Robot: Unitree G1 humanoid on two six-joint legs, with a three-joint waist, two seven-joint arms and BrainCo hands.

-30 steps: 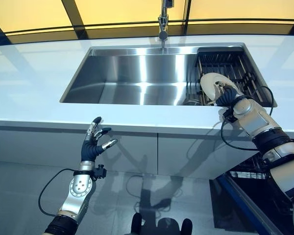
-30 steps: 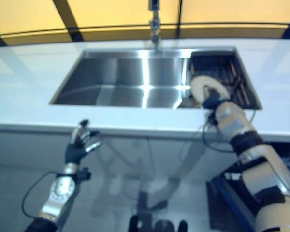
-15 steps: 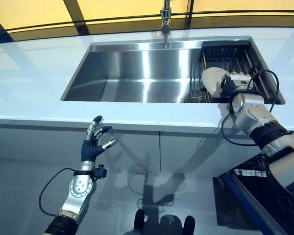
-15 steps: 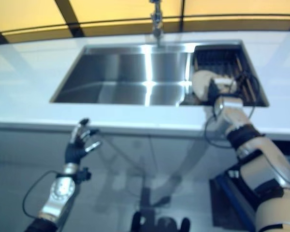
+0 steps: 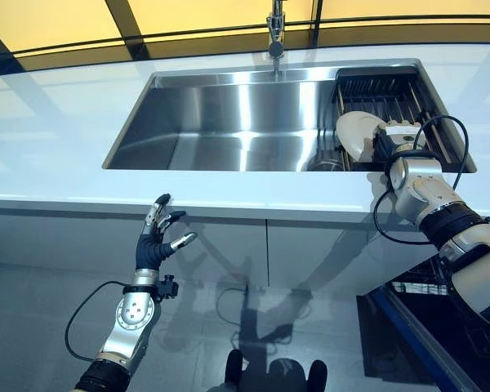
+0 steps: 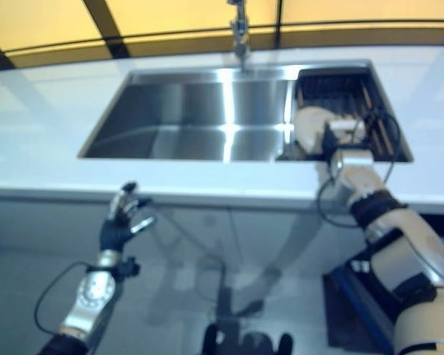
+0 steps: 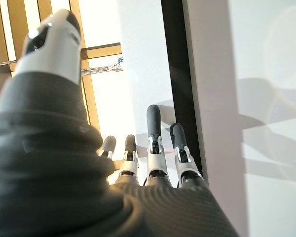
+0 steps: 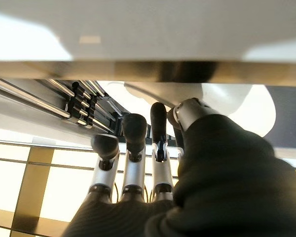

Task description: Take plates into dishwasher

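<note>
One plate (image 5: pixel 355 133) stands on edge in the sink's rack (image 5: pixel 392 90); right hand (image 5: pixel 389 140) fingers curl round it. Left hand (image 5: pixel 157 237) hangs below the counter (image 5: pixel 57 139), fingers relaxed.

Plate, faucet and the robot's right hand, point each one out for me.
plate (image 5: pixel 353 133), left eye view, on its pale face.
faucet (image 5: pixel 275 34), left eye view, on its spout.
right hand (image 5: pixel 389 140), left eye view, on its dark cover.
</note>
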